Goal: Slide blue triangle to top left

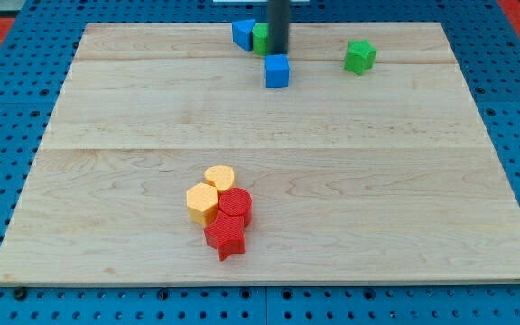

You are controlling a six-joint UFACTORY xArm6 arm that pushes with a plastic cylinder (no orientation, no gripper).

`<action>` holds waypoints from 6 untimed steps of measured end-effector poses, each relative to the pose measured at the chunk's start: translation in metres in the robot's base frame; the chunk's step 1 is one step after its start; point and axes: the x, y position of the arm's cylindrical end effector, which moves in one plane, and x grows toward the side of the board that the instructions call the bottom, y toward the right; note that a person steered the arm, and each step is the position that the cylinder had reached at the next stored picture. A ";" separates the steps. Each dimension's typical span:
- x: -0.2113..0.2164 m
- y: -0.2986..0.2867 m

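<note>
1. While the rod stands at the view's top centre, the tip [279,52] rests on the wooden board [134,108], just right of a green block [260,38] and just above a blue cube [277,70].
2. The arm carries no jaws, only the straight dark rod, so nothing is spread or pinched.
3. The blue triangle [242,33] lies near the board's top edge, left of centre, touching the green block's left side.
4. A green star-like block [360,56] sits apart toward the view's top right.
5. Near the bottom centre, four blocks cluster together: a yellow heart-like block [219,177], a yellow hexagon [201,203], a red cylinder [236,204] and a red star [226,238].
</note>
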 end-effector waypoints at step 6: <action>-0.017 -0.281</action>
